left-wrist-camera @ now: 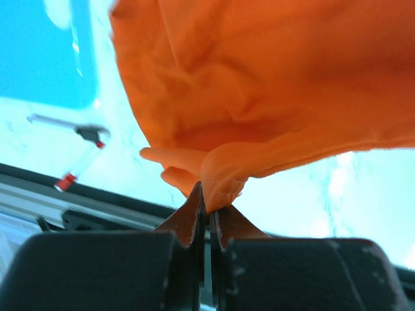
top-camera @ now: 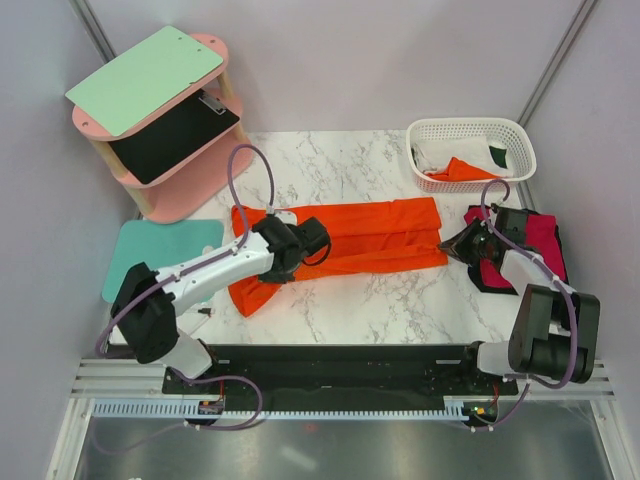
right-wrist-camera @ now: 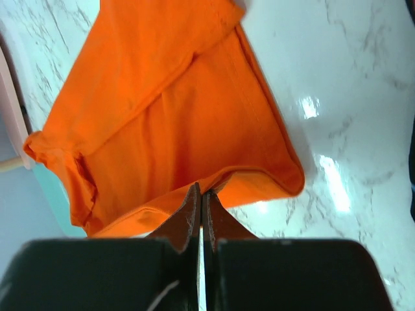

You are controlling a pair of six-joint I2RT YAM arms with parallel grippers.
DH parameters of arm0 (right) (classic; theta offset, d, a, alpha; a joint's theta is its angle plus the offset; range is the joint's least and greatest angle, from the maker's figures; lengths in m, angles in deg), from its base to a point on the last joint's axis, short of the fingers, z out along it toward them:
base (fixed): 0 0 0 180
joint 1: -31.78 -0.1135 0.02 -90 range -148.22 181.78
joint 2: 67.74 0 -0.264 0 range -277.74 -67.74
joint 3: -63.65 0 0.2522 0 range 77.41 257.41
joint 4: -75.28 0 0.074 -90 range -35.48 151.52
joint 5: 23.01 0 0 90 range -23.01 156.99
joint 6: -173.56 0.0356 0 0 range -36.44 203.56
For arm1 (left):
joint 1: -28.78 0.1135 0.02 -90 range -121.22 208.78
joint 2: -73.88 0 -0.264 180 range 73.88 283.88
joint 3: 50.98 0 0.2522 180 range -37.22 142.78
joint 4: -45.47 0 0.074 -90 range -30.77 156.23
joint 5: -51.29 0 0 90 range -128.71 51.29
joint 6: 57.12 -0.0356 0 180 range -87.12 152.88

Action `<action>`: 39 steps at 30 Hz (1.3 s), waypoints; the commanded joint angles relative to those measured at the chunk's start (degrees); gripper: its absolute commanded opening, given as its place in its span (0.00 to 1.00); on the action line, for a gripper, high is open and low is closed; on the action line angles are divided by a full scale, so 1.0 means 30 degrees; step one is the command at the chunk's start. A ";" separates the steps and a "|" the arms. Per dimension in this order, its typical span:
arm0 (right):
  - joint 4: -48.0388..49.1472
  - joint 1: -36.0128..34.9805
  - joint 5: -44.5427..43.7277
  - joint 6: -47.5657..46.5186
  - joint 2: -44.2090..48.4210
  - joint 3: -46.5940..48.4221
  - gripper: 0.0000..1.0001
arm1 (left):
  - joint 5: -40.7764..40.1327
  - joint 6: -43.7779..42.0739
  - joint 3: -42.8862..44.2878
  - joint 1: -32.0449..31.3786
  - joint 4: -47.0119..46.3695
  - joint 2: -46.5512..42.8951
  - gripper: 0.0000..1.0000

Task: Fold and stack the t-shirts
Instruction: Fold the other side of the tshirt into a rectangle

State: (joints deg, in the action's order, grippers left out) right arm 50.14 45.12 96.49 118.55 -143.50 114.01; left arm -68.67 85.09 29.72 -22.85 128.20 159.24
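Observation:
A bright orange t-shirt (top-camera: 370, 235) lies stretched left to right across the middle of the marble table (top-camera: 400, 300). My left gripper (top-camera: 290, 262) is shut on a bunched fold at the shirt's left part. In the left wrist view the orange cloth (left-wrist-camera: 272, 84) hangs lifted from the closed left gripper (left-wrist-camera: 209, 194). My right gripper (top-camera: 447, 243) is shut on the shirt's right edge. The right wrist view shows the orange hem (right-wrist-camera: 168, 116) pinched at the right gripper (right-wrist-camera: 202, 191). A crimson t-shirt (top-camera: 545, 235) with dark cloth (top-camera: 487, 280) at its near edge lies under the right arm.
A white lattice basket (top-camera: 470, 128) at the back right holds white, orange and dark green cloth. A teal mat (top-camera: 160, 250) lies at the left edge. A pink two-tier shelf (top-camera: 150, 180) with a green board and a black board stands at the back left.

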 commanded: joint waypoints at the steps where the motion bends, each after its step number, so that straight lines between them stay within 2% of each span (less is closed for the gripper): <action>1: 0.2938 0.0064 -0.0457 0.0819 -0.2041 0.1305 0.00 | -0.3079 -0.3188 0.2582 0.1010 -0.0751 0.2243 0.02; 7: 0.5748 0.0035 -0.0427 0.2544 -0.4010 0.1307 0.00 | -0.5101 -0.5037 0.6479 0.1801 -0.0754 0.6372 0.02; 10: 0.6105 -0.0345 -0.1012 0.2724 -0.4798 0.1685 0.00 | -0.5833 -0.5507 0.7566 0.2240 -0.0725 0.7692 0.02; 17: 0.6927 -0.1018 -0.1921 0.3193 -0.6851 0.2769 0.00 | -0.6830 -0.6326 0.9034 0.3587 -0.0812 0.9717 0.02; 22: 0.6606 -0.1313 -0.2564 0.3106 -0.8374 0.3649 0.02 | -0.7212 -0.7203 0.9825 0.3970 -0.1279 1.0012 0.02; 25: 0.6605 -0.1342 -0.2915 0.2988 -0.8116 0.3533 0.33 | -0.7533 -0.8229 1.0351 0.4175 -0.1690 1.0450 0.02; 26: 0.6547 -0.1429 -0.3440 0.2901 -0.7823 0.3417 0.54 | -0.7593 -0.8522 1.0557 0.4262 -0.1923 1.0626 0.02; 28: 0.6342 -0.1547 -0.3971 0.2725 -0.6977 0.3240 0.69 | -0.7768 -0.9284 1.1141 0.4350 -0.2246 1.1210 0.02; 30: 0.6050 -0.1810 -0.4586 0.2462 -0.6446 0.3326 0.90 | -0.8031 -1.0247 1.1843 0.4409 -0.2771 1.1738 0.02; 32: 0.5581 -0.2074 -0.4850 0.2139 -0.5947 0.3677 0.98 | -0.8470 -1.0952 1.2343 0.4526 -0.3067 1.2705 0.02; 34: 0.5491 -0.2278 -0.4822 0.1876 -0.5624 0.3767 0.98 | -0.8531 -1.1102 1.3338 0.4760 -0.3039 1.3466 0.04; 35: 0.5375 -0.2396 -0.4909 0.1787 -0.5565 0.3854 0.98 | -0.8589 -1.0929 1.3661 0.5080 -0.2981 1.4021 0.30; 36: 0.5345 -0.2484 -0.4997 0.1729 -0.5333 0.3855 0.98 | -0.8676 -1.0637 1.4070 0.5228 -0.2719 1.4142 0.44; 38: 0.5287 -0.2923 -0.5318 0.1232 -0.5126 0.3942 0.98 | -0.8881 -0.9587 1.4133 0.5579 -0.2542 1.3911 0.97; 39: 0.5025 -0.3098 -0.5494 0.1056 -0.4922 0.4001 0.98 | -0.8795 -0.9348 1.3930 0.5668 -0.2512 1.3677 1.00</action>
State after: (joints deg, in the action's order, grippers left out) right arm 66.54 37.73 83.18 124.97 -161.27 123.76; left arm -91.20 54.70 69.15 -8.23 120.73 201.45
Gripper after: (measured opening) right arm 0.980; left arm 0.801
